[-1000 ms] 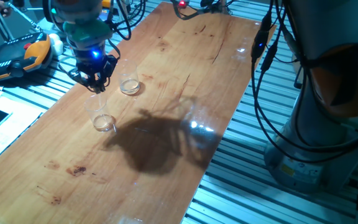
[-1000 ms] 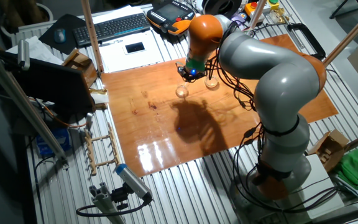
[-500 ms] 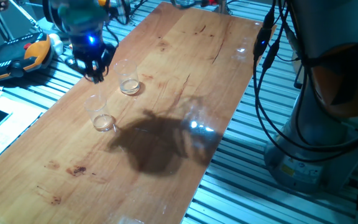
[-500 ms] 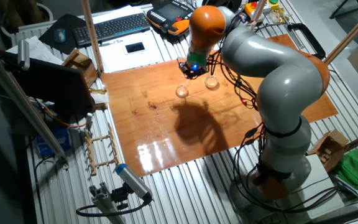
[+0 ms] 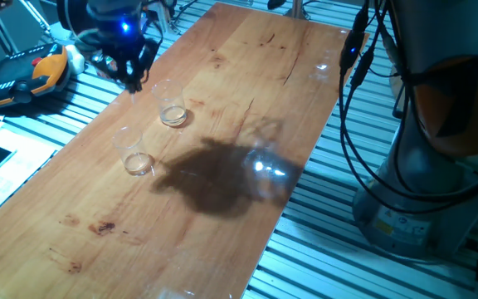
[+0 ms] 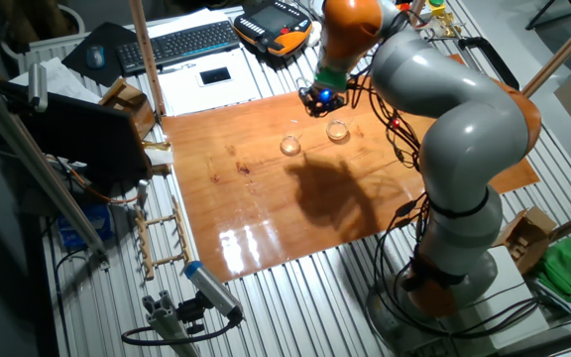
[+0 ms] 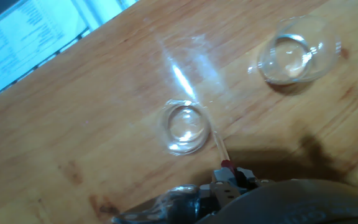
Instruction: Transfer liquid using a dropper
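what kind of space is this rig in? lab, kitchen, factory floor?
Most likely a robotics lab bench. A wooden tabletop sits on an aluminium slotted frame, with a keyboard and an orange teach pendant at the back. Loose cabling hangs off the grey and orange robot arm.

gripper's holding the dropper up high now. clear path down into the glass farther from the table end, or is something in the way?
Probably yes. The gripper holds the dropper above the table, and both glasses stand open-topped with bare wood around them. Nothing sits between the tip and either rim.
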Available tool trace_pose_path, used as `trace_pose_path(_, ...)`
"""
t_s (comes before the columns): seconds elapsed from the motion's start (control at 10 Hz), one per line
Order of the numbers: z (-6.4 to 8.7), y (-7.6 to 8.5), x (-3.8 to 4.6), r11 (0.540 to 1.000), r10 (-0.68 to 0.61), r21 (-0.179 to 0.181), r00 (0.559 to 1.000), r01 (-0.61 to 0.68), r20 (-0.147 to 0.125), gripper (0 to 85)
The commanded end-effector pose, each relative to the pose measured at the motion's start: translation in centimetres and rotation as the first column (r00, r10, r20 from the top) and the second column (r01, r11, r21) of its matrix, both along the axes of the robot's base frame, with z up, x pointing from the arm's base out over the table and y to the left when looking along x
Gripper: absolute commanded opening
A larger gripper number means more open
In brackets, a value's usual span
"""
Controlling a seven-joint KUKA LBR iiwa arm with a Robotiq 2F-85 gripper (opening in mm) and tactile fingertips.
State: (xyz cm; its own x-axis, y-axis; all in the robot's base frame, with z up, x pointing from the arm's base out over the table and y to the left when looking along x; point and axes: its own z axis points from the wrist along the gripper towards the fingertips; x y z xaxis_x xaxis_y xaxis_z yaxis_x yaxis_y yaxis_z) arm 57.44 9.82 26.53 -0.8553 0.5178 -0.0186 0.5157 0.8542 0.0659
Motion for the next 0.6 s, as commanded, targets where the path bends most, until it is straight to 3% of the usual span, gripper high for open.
trace_pose_path(0.0,0.1,-0.7,0.05,1.000,-0.018,0.000,1.000,0.018,0.002,1.0)
trace_pose_path(0.3,0.2,-3.1,0.35,0.996,-0.093,0.016,0.996,0.093,-0.005,1.0)
trace_pose_path(0.5,0.1,-4.3,0.60,0.990,-0.142,0.007,0.990,0.142,-0.009,1.0)
